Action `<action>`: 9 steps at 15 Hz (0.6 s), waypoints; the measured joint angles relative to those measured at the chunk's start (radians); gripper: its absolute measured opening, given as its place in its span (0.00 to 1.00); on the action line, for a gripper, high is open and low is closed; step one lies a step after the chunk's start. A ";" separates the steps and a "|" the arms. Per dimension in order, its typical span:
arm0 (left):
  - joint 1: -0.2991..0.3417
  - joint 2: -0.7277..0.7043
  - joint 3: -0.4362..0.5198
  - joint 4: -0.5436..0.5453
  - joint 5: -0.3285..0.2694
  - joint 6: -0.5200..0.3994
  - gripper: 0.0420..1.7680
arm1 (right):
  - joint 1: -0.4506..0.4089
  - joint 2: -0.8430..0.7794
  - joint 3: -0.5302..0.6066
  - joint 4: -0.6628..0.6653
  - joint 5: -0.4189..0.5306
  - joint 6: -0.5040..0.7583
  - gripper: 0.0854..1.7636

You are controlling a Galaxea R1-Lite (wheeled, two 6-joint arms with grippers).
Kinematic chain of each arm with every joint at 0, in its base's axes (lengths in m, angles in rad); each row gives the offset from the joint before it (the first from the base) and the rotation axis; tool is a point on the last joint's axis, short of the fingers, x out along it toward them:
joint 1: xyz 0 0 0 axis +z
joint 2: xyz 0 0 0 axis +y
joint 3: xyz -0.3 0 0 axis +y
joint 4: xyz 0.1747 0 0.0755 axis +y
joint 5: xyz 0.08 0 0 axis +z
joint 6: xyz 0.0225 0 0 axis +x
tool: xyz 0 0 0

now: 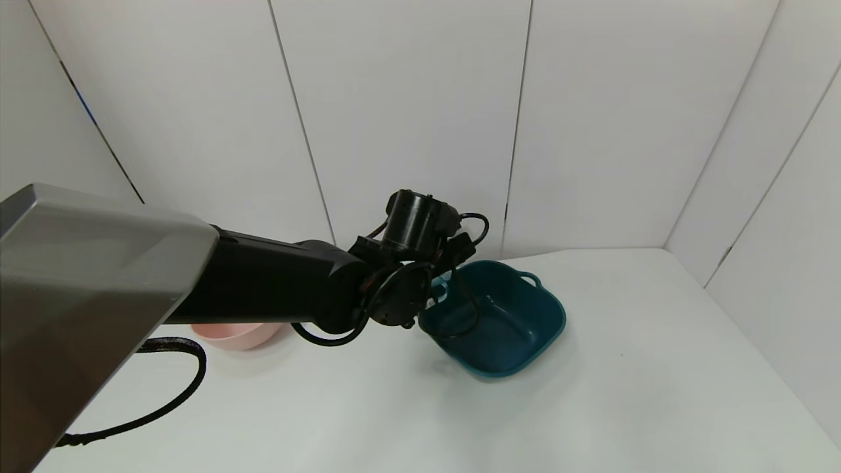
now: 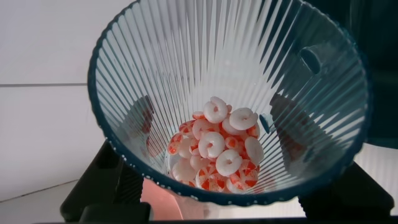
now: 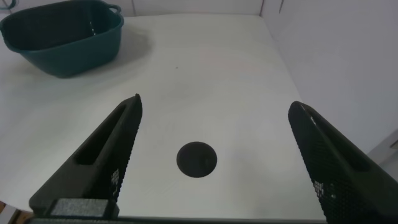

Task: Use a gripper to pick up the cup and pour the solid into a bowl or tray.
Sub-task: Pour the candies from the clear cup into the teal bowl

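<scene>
Half done: my left gripper [image 2: 211, 208] clamps the cup [image 2: 227, 99], solid [image 2: 217, 152] still inside, near the basin [image 1: 493, 318] mid-desk; pouring remains.

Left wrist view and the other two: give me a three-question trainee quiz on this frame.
1. True or false: the ribbed cup is empty.
2. Which tool holds the cup? A) left B) right
3. Fill in: beside the teal basin, partly hidden behind the left arm, sits a pink ____.

Key:
1. False; orange-red and white pieces lie at its bottom.
2. A; the left tool grips it by the basin, while the right tool hangs open over the table.
3. bowl.
</scene>
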State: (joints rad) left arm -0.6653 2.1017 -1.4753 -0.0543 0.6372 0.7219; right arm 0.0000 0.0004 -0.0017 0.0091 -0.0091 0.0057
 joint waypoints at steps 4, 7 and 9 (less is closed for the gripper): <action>-0.012 0.015 -0.032 0.056 0.050 0.023 0.74 | 0.000 0.000 0.000 0.000 0.000 0.000 0.97; -0.031 0.019 -0.068 0.132 0.080 0.033 0.74 | 0.000 0.000 0.000 0.000 0.000 0.000 0.97; -0.046 0.020 -0.096 0.180 0.107 0.042 0.74 | 0.000 0.000 0.000 0.000 0.000 0.000 0.97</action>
State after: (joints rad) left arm -0.7115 2.1219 -1.5713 0.1260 0.7443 0.7643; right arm 0.0000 0.0004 -0.0017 0.0091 -0.0091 0.0062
